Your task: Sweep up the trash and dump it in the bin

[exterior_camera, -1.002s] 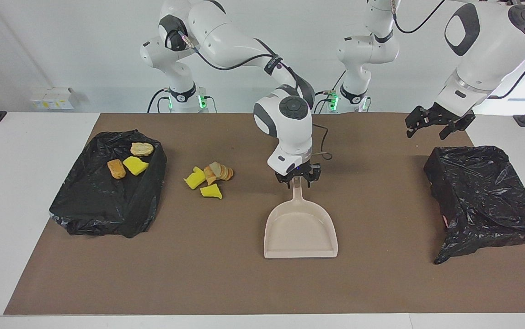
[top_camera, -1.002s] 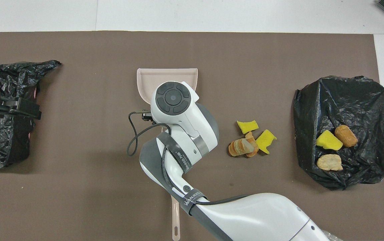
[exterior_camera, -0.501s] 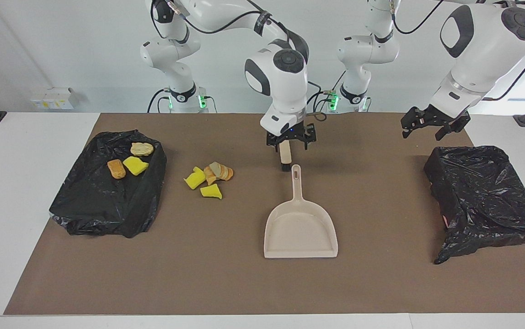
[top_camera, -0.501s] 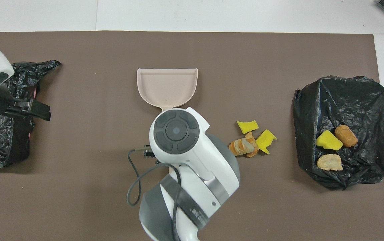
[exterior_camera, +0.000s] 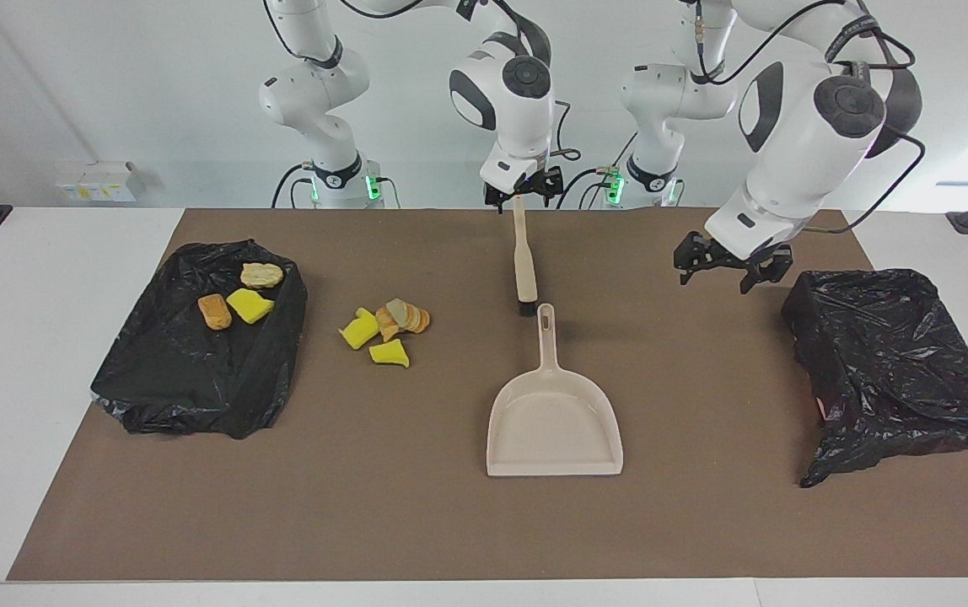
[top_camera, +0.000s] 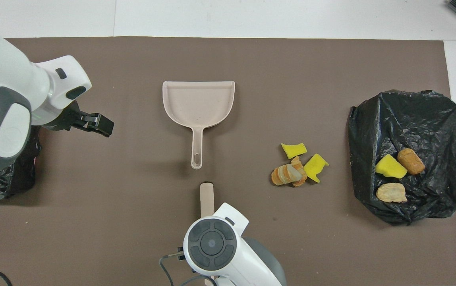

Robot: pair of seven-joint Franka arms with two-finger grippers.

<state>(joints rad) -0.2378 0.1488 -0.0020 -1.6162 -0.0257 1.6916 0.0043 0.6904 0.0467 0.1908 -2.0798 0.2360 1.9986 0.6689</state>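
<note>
Trash (exterior_camera: 385, 329) loose on mat nr dustpan (exterior_camera: 554, 421); no legible labels.

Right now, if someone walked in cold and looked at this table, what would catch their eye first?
Probably the bright trash pile loose on the mat, beside a black bag at the right arm's end that already holds three scraps. Next, the beige dustpan lying mid-table, with a brush just nearer the robots. The right gripper is over the brush's handle end; the left gripper hangs open beside a second bag.
</note>
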